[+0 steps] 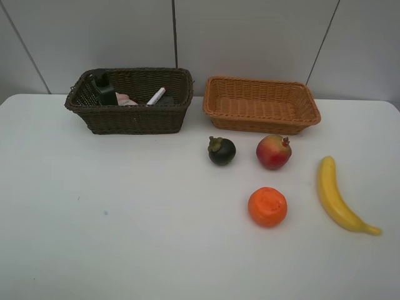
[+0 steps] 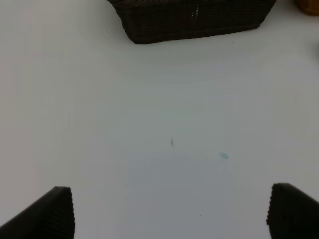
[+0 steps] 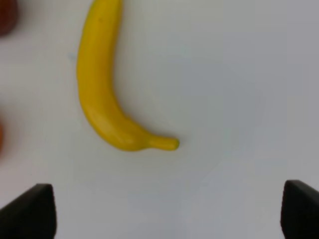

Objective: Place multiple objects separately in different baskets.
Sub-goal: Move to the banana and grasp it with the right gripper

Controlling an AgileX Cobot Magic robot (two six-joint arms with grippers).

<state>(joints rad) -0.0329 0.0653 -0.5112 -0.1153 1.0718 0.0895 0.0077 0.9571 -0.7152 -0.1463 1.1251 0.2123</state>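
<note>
Two baskets at the back of the white surface point(image 1: 125, 219), four fruits in front, both arms hanging open above it

The left end effector point(image 2: 169, 211) hovers over bare surface with its jaws spread wide and nothing between them, the deep dark brown woven wicker basket point(image 1: 128, 119) beyond it. That basket holds a dark green bottle point(image 1: 103, 90) standing at its left end, a small pink bottle point(image 1: 127, 100) lying beside it, and a white red-ended marker point(image 1: 156, 95) leaning near the middle. Just to its right sits the shallower light orange-tan woven wicker basket point(image 1: 262, 122). In front of that one lie a round dark mangosteen point(image 1: 222, 150) and a red pomegranate-like fruit point(image 1: 274, 152), near each other but apart. A round orange point(image 1: 267, 207) lies nearer the front, and a long curved yellow banana point(image 1: 334, 197) lies farthest right. The right end effector point(image 3: 167, 209) hangs just short of the banana's stem end — jaws wide apart, holding nothing.
</note>
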